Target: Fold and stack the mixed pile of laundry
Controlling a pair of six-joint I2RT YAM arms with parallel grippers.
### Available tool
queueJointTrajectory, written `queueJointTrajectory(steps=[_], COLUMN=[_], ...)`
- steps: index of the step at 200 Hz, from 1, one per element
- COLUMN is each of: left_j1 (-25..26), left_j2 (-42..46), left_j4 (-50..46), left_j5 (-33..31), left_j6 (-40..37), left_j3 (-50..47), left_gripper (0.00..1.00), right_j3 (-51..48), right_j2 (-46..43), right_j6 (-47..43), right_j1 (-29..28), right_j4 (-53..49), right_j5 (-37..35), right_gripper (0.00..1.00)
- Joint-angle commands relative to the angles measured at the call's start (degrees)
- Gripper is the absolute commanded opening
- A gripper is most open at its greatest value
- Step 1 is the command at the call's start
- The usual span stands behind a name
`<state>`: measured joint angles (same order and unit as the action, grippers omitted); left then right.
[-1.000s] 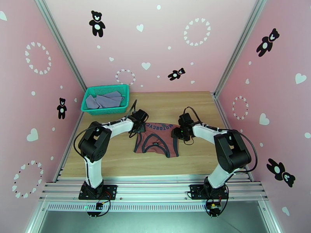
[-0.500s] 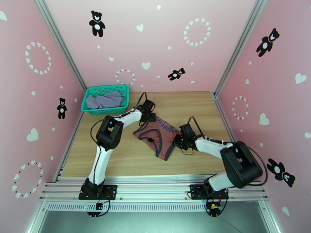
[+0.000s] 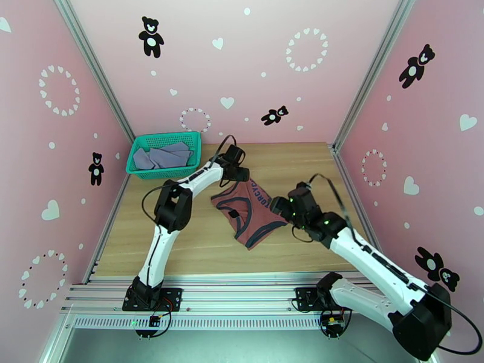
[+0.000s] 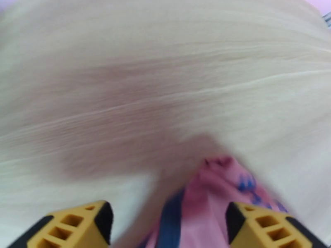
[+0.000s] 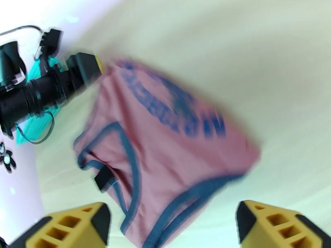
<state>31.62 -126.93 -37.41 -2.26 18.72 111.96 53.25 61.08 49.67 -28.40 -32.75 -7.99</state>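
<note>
Teal basket blocks far-left corner; near table apparently open

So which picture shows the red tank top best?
The top external view: the tank top lies whole and sharp on the table. The right wrist view shows it bigger, with its lettering, but blurred. The left wrist view catches a blurry bunched bit of it.
</note>
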Motion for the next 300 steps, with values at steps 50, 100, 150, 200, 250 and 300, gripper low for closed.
queueJointTrajectory(steps=[50,100,150,200,250,300], left_j1=[1.8,-0.7,-1.2,-1.3,-3.4,-4.5], left_j2=[30.1,30.9,22.9,13.4,1.9,-15.6], left_j4=[-7.0,6.0,15.0,17.9,11.7,0.4], left_j5=[-12.4,-6.5,-4.1,0.5,2.5,9.8], left_j6=[15.2,25.3,27.2,24.3,16.5,7.0], left_j3=[-28.4,-46.7,-47.3,-41.2,-22.9,10.8], left_gripper=[0.76,0.74,0.73,0.64,0.09,0.07], right_j3=[31.1,54.4,62.6,61.1,46.7,15.7], right_j2=[36.3,62.5,75.4,78.4,67.0,46.8], right_j6=[-41.8,-44.7,-42.3,-38.2,-27.2,-0.6], right_j1=[8.5,8.8,8.8,8.7,9.7,10.6], right_j4=[-9.8,-12.2,-12.7,-10.5,-5.8,7.7], right_j5=[18.8,23.2,25.5,29.7,16.3,2.1], right_gripper=[0.89,0.83,0.81,0.43,0.02,0.0])
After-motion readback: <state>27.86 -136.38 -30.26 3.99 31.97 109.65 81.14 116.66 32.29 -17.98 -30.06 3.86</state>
